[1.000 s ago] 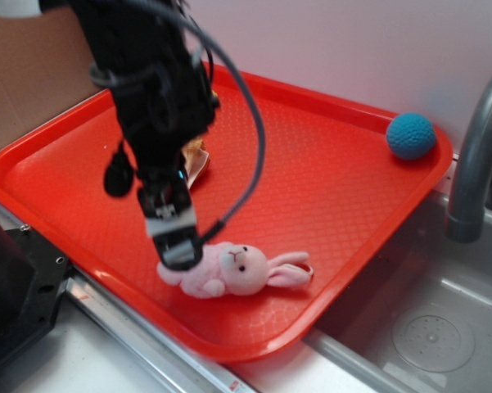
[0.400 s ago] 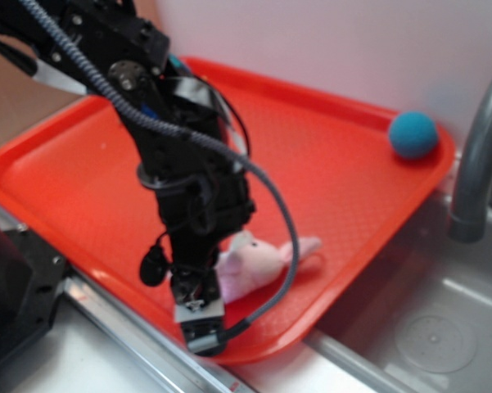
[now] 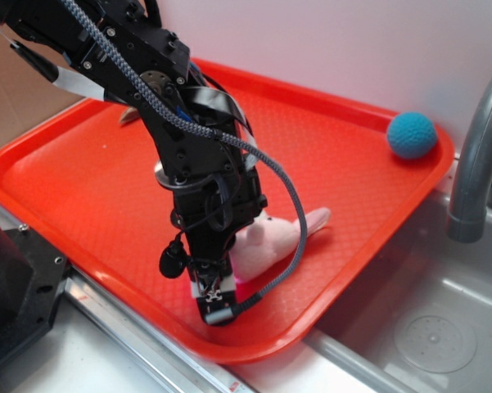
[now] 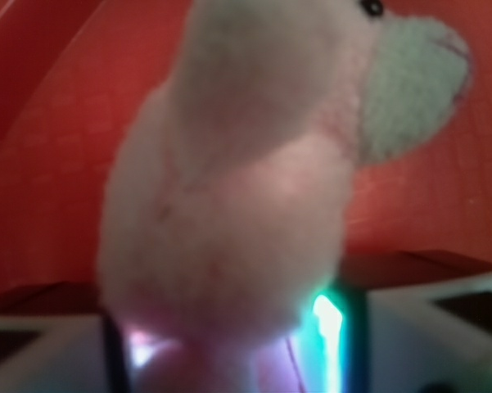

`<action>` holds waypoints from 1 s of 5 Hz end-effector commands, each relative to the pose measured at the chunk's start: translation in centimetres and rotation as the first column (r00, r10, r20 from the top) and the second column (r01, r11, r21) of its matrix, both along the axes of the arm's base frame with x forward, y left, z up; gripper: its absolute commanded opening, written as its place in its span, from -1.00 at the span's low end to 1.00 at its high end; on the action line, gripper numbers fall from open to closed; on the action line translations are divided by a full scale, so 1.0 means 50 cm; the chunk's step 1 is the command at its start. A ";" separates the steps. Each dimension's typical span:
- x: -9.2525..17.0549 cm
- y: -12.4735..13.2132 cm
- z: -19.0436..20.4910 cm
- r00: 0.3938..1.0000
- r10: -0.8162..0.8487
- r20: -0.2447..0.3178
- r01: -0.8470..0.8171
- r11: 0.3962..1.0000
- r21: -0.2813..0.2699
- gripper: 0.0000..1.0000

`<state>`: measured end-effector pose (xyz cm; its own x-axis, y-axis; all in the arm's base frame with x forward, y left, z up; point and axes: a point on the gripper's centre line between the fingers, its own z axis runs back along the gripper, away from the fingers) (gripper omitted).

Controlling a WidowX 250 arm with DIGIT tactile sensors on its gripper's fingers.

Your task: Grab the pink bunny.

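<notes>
The pink bunny (image 3: pixel 272 237) is a pale plush with a whitish face, near the front edge of the red tray (image 3: pixel 344 172). Its ears (image 3: pixel 318 219) point right toward the sink. My gripper (image 3: pixel 232 274) comes down at its left side, and the black arm hides the bunny's body there. In the wrist view the bunny (image 4: pixel 246 188) fills the frame, its lower end pinched between the two dark fingers of my gripper (image 4: pixel 233 352). Its white snout (image 4: pixel 413 82) points to the upper right. The jaws are shut on the bunny.
A blue crocheted ball (image 3: pixel 411 135) lies in the tray's far right corner. A grey faucet (image 3: pixel 475 164) and a steel sink (image 3: pixel 430 327) are to the right. A black box (image 3: pixel 16 295) stands at the front left. Something small and tan (image 3: pixel 131 116) peeks out behind the arm.
The arm swung down toward the tray's front edge and took hold of the bunny. The bunny turned from lying flat, its ears now raised and pointing right.
</notes>
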<state>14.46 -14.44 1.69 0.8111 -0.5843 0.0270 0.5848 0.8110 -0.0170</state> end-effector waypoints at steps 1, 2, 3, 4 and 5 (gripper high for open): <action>-0.004 0.080 0.115 0.976 0.219 0.020 -0.217 0.975 -0.056 -1.00; -0.004 0.144 0.190 0.930 0.368 -0.002 -0.366 0.925 -0.099 -1.00; -0.025 0.225 0.276 0.825 0.566 0.003 -0.562 0.820 -0.110 -1.00; -0.045 0.275 0.341 0.663 0.748 0.013 -0.747 0.662 -0.062 -1.00; -0.042 0.275 0.414 0.646 0.758 0.085 -0.751 0.652 -0.105 -1.00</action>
<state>13.55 0.32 21.77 0.9633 0.2369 0.1264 -0.2327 0.9714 -0.0474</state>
